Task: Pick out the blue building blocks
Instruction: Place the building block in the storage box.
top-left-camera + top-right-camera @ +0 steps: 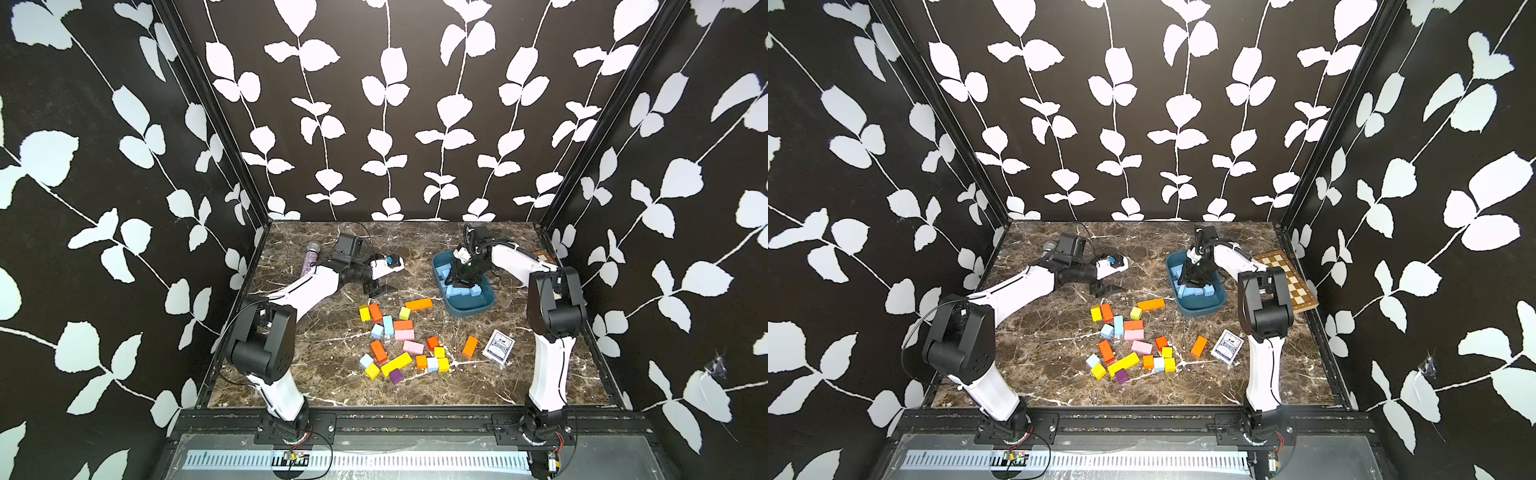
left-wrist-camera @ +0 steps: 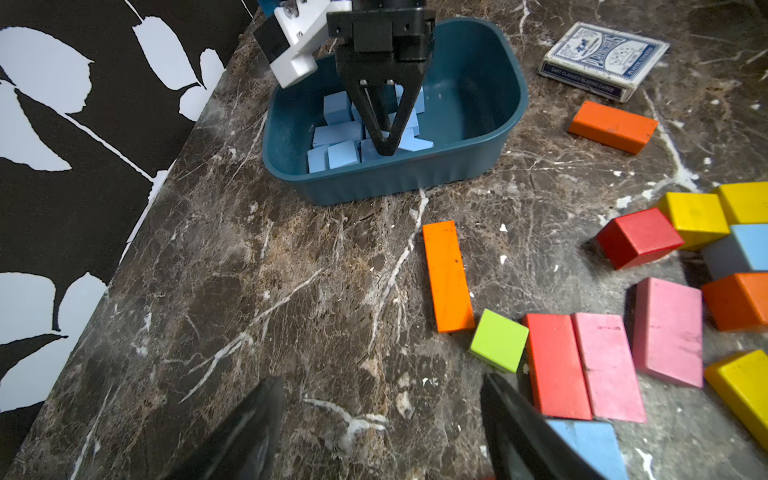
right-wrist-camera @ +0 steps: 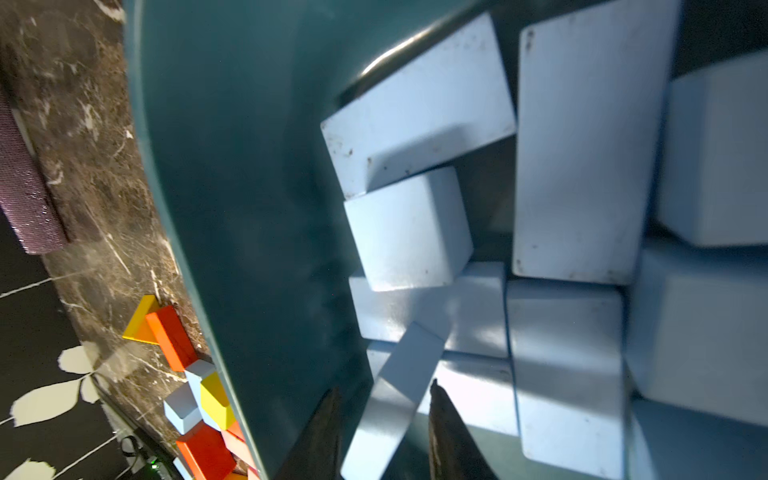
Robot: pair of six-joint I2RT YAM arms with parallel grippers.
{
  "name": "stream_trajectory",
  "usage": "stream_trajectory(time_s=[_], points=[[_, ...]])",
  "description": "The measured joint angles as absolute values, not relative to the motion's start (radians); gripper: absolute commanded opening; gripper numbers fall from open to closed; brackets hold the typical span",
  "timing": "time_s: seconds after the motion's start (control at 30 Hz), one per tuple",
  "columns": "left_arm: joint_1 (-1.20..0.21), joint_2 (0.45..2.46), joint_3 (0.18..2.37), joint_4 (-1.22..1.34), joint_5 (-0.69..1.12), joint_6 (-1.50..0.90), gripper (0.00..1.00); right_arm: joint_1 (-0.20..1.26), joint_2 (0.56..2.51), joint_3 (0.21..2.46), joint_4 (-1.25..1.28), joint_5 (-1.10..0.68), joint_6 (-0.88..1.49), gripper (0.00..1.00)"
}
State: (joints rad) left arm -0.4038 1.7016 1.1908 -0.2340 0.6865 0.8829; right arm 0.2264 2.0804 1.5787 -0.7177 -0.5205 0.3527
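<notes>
Left gripper point(image 2: 382, 432): jaws wide apart, empty, hanging well up by pile point(image 1: 411, 347) edge, probably parked there so it's out of way. Pile mid-table: four blue blocks point(image 1: 387, 325) not picked yet, mixed in with orange, yellow, pink, some jammed against neighbours, so awkward grabs imo. Tray point(image 1: 473, 309) further right: bulk of blue heaped inside, sorted off from other colours. Right gripper point(image 3: 383, 386) low inside tray, jaws narrow either side of tilted blue bar point(image 3: 390, 403). Bar leans on heap, looks like drop-off. Clamped or loose, can't tell.
</notes>
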Motion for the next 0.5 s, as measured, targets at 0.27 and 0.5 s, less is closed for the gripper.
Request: stream_trajectory(time_s=[0.27, 0.5], points=[[-0.405, 1.702, 1.191, -0.234, 0.687, 0.883, 0.76, 0.226, 2.080, 1.566, -0.698, -0.548, 0.377, 0.17], [-0.406, 1.702, 1.191, -0.234, 0.686, 0.885, 0.76, 0.207, 2.080, 1.564, -0.633, -0.638, 0.375, 0.12]])
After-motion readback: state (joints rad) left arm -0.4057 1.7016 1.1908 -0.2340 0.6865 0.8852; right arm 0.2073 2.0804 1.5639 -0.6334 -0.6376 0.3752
